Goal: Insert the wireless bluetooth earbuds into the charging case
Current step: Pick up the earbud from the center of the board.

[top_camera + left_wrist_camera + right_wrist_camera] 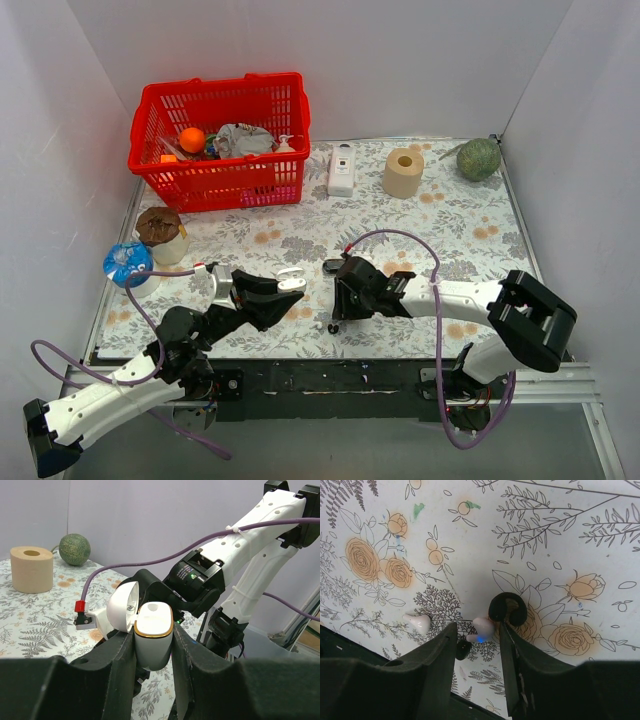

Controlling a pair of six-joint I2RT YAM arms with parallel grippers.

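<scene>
Your left gripper (153,647) clamps the glossy, gold-rimmed charging case (154,622) upright, lid open; right gripper (477,631), slightly parted, straddles a white earbud (484,626).

A floral-patterned table (450,230) bears a red plastic basket (220,186), beige paper roll (404,173) and round green melon (478,159). Near its front lie small white plastic earbuds (417,622).

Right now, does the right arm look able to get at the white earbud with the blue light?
Probably yes. The right pincer hangs open over that earbud, straddling it, and nothing covers it. A black loop lying close by might get nudged.
</scene>
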